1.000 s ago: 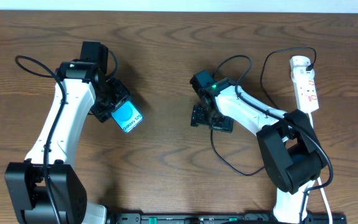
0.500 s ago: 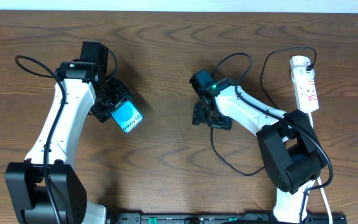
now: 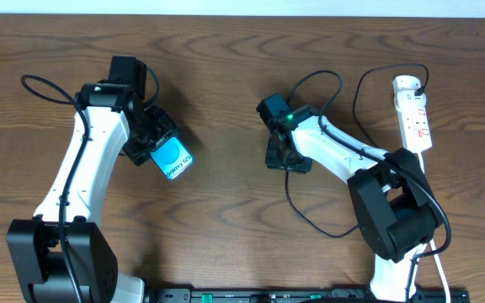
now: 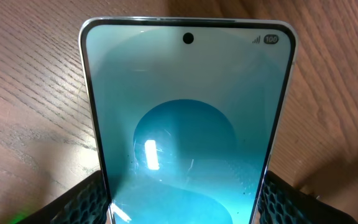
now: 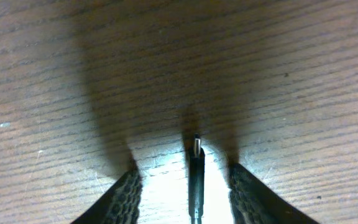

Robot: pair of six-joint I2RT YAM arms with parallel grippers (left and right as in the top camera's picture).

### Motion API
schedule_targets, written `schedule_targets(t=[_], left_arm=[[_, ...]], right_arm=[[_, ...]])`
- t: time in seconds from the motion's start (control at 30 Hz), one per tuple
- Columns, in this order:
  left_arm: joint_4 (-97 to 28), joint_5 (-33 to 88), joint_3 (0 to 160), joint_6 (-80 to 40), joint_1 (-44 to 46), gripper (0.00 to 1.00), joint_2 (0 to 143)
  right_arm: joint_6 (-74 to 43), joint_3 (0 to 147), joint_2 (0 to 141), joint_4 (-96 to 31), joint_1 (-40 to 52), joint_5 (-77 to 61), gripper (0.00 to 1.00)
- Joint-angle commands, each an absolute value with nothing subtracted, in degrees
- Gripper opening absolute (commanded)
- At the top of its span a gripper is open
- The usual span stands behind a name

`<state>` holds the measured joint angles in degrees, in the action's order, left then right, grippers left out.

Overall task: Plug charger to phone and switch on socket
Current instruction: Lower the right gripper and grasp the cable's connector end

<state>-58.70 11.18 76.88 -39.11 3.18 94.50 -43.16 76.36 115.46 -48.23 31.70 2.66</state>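
Reading "100": phone (image 4: pixel 188 124) battery badge (image 4: pixel 271 39).

The table (image 3: pixel 226 93) is dark brown wood with a strong grain. The white socket (image 3: pixel 414 115) lies flat near its far right edge. The thin black charger (image 3: pixel 290 200) cable trails in loose loops across the wood between that strip and the middle.

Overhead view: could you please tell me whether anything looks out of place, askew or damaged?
Nothing stands out. The phone sits slanted only because the left tool grips it. The charger tip points straight ahead between the fingers of the open right tool. The socket looks intact.
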Motion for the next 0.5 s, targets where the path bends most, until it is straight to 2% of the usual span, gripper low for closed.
schedule_targets(t=[0.0,0.47], left_arm=[[-58.9,10.4,77.0,-38.6,3.4,0.07,94.4],[-58.9,10.4,77.0,-38.5,3.4,0.07,94.4]], right_arm=[[-43.2,75.9,115.8,-48.2,31.9,4.4,0.38],[-43.2,75.9,115.8,-48.2,31.9,4.4,0.23]])
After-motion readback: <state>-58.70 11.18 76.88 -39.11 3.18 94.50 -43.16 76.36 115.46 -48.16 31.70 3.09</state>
